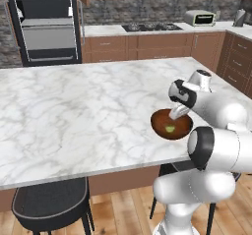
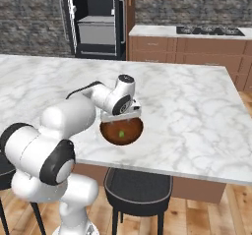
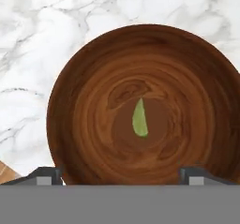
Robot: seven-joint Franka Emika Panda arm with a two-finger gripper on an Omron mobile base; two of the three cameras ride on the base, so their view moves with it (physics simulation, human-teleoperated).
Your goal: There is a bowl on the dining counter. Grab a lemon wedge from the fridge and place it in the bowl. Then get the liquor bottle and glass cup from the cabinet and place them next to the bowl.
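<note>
Dark-brown wood lies right under our gripper [image 3: 122,174]: the bowl [image 3: 84,101] sits directly below the hand on the dining counter [image 1: 74,111], and the lemon wedge [image 3: 139,119] rests in its middle, clear of our fingertips [image 3: 44,175]. Our jaws stand wide apart, holding nothing. We judge the first step done. The liquor bottle and glass cup are left to fetch; the fridge [image 1: 47,22], far beyond the hand, stands open.

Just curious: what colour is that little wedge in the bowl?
Yellow-green; the lemon wedge shows best in the hand view.
</note>
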